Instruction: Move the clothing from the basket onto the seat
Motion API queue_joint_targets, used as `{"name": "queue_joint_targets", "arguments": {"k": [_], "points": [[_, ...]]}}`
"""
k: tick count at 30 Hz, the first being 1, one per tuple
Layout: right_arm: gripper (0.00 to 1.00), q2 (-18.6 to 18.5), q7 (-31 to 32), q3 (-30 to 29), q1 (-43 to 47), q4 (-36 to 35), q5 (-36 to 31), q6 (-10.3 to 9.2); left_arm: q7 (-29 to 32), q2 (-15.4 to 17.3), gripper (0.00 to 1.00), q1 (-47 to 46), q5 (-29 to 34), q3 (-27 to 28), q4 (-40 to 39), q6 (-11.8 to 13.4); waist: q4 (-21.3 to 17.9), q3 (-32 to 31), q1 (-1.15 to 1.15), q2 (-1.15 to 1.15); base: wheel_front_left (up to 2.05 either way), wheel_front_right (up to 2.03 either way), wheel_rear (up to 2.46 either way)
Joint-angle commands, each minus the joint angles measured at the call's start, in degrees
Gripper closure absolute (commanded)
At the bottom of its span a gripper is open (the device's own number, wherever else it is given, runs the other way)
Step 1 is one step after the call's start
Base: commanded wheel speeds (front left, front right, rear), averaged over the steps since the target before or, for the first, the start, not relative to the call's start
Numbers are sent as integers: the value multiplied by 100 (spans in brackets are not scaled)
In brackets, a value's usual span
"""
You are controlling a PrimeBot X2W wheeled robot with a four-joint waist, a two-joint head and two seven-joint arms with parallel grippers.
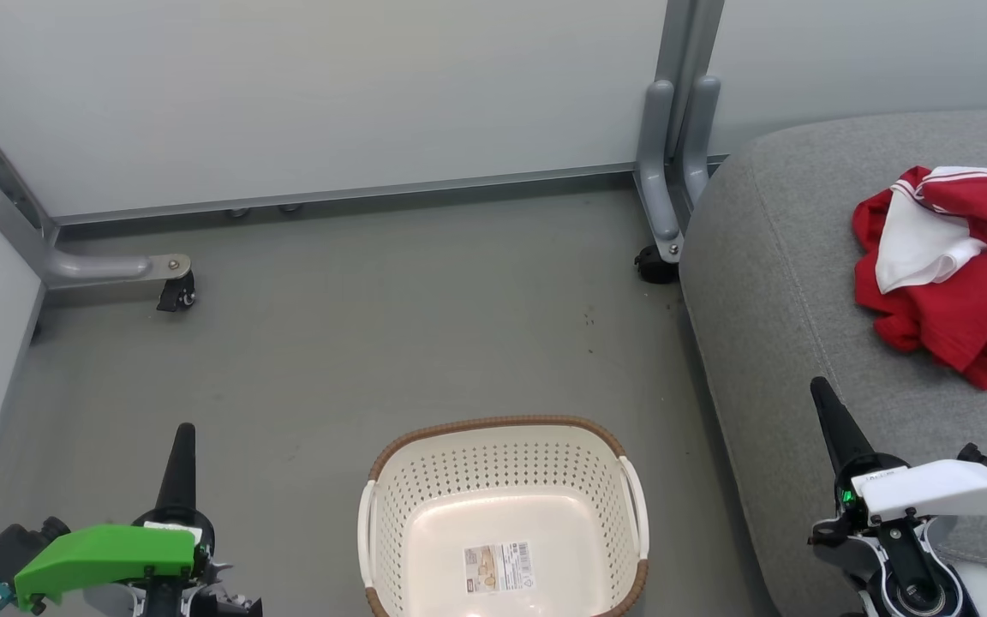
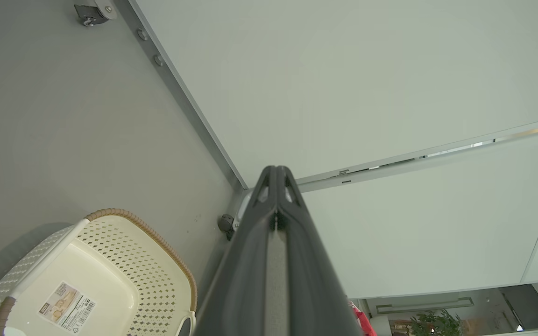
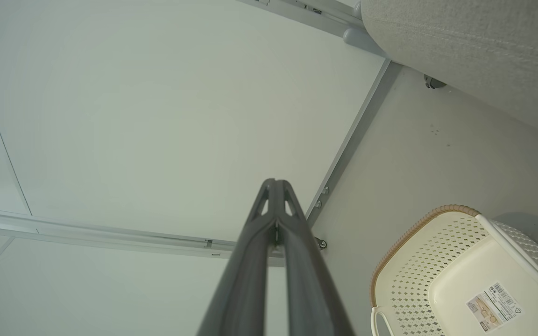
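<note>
Open floor [image 1: 373,326] is being left free beyond and left of the basket [image 1: 493,422]. Passage is being blocked far by the partition [image 1: 331,86] and right by the seat [image 1: 768,283].

Head looking down, wrists forward (basket [image 1: 493,422] shared)

A smooth, faintly glossy cream plastic basket [image 1: 493,467] has perforated walls, a brown woven-look rim [image 1: 502,422] and a paper label [image 1: 499,566] stuck on its base. To the right, the seat [image 1: 768,283] is matt grey textured cloth (with stitched seams). The clothing [image 1: 973,317] on it is soft, crumpled red and white fabric. The floor [image 1: 373,343] is smooth, matt grey. The far panels [image 1: 331,86] are smooth, in a grey metal frame [image 1: 660,171].
</note>
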Motion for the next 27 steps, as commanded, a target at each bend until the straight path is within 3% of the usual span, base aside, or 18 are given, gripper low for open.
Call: {"name": "queue_joint_targets", "arguments": {"k": [1, 27], "points": [[100, -29, 26, -38, -120, -1, 145, 3, 44, 12, 100, -145, -136, 51, -17, -45, 4, 0, 0, 0, 0, 0, 0], [100, -3, 172, -217, -252, 236, 1264, 2, 342, -4, 100, -309, -1303, 203, 65, -162, 70, 3, 0, 0, 0, 0, 0]]}}
